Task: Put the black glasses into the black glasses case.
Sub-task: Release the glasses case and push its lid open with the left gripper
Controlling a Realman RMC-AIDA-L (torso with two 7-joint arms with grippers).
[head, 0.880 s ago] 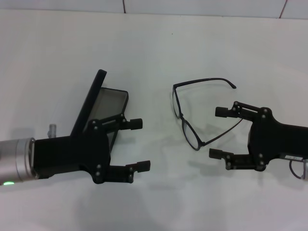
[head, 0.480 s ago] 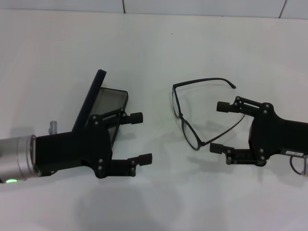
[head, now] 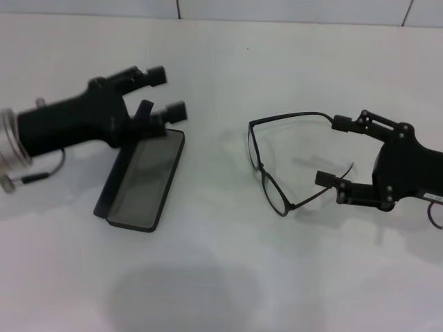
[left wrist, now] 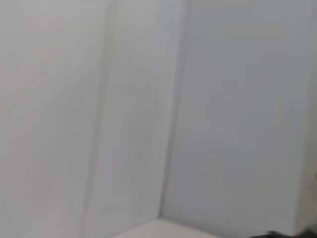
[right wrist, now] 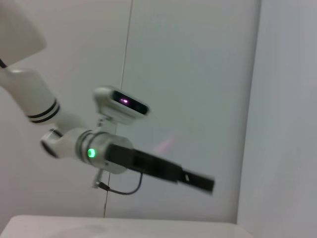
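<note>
on the white table [head: 228, 277] i see the black glasses [head: 280, 162] unfolded, right of the black glasses case [head: 142, 181], which lies open. my right gripper [head: 334, 151] hovers well above the temple tips, fingers apart; my left gripper [head: 168, 93] hovers spread above the case's far end.

Matte black claws [head: 334, 151], silver wrist cuffs [head: 12, 138], thin black cables.

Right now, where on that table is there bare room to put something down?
The near edge of the table is bare, as is the strip between the open case and the glasses. It is crowded where the right gripper hovers above the glasses, and around the left gripper at the lid.
</note>
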